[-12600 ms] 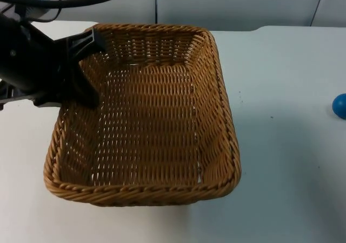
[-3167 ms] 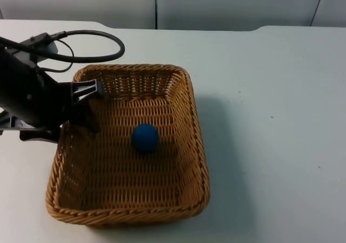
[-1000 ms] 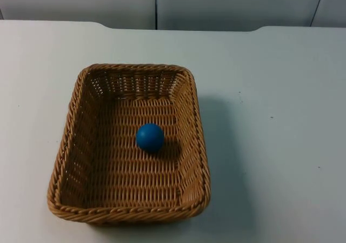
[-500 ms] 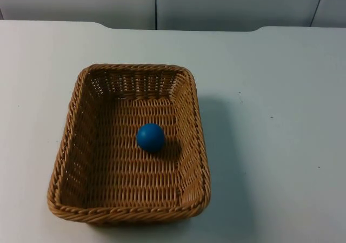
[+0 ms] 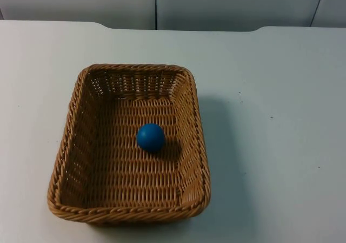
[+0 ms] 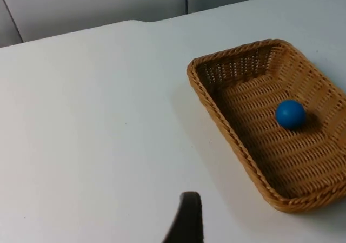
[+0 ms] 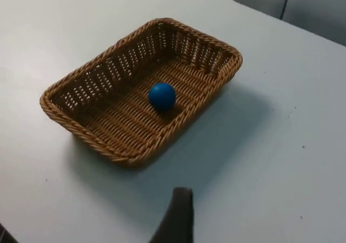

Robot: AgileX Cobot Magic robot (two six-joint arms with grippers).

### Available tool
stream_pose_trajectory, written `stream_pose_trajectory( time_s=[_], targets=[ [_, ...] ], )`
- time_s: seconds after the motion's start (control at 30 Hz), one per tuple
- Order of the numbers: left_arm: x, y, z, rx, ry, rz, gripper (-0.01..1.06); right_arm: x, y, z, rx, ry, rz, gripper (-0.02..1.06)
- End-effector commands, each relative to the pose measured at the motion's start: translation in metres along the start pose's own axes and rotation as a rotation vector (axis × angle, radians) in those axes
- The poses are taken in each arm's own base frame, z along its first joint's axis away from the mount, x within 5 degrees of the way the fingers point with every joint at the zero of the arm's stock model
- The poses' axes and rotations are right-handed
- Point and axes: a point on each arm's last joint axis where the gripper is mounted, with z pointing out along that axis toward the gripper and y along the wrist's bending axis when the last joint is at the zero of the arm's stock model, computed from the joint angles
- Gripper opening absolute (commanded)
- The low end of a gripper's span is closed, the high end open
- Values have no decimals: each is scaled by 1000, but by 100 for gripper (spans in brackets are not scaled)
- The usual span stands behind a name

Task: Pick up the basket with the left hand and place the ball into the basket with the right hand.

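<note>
Resting on the tabletop [image 5: 281, 145], left of centre in the top view, the wicker basket [image 5: 81, 145] stands level on its base. Blue ball [image 5: 151, 137] lies on the woven floor near the basket's middle, apart from all four walls. Nothing grips the rim.

Left gripper [image 6: 186, 221]: one black fingertip in its wrist view, well back from the basket, above bare tabletop. Right gripper [image 7: 177, 216]: likewise one fingertip, well back from the basket's near long side. Cannot tell for either whether the jaws are apart or together.

Judgement: ball is in, basket set down; the task looks complete, and the step in hand is holding clear. To do it well: keep both arms high and away from the rim, no sweep across the basket. The light wicker would likely slide if clipped, and the ball would roll.
</note>
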Motion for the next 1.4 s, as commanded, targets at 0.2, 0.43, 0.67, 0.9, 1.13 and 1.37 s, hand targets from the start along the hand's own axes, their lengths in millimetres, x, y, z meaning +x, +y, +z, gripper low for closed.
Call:
stream_pose_trajectory(
  time_s=[0.2, 0.43, 0.67, 0.9, 1.13, 1.37],
  targets=[
    [13, 2, -6, -34, 52, -34, 73, 17, 3, -23, -12, -118, 36, 77],
    [17, 2, -6, -33, 98, -37, 73, 26, 4, -39, -15, -150, 41, 77],
    [19, 2, -6, -32, 112, -38, 73, 36, 4, -38, -20, -29, 53, 77],
    [19, -1, -5, -5, 111, -50, 73, 40, -1, -34, 41, -4, 45, 77],
    [18, -2, -4, 11, 99, -123, 75, 41, 0, -32, 22, -7, 54, 77],
    [18, -2, -4, 4, 97, -125, 95, 41, 0, -32, 22, -7, 54, 86]
  ],
)
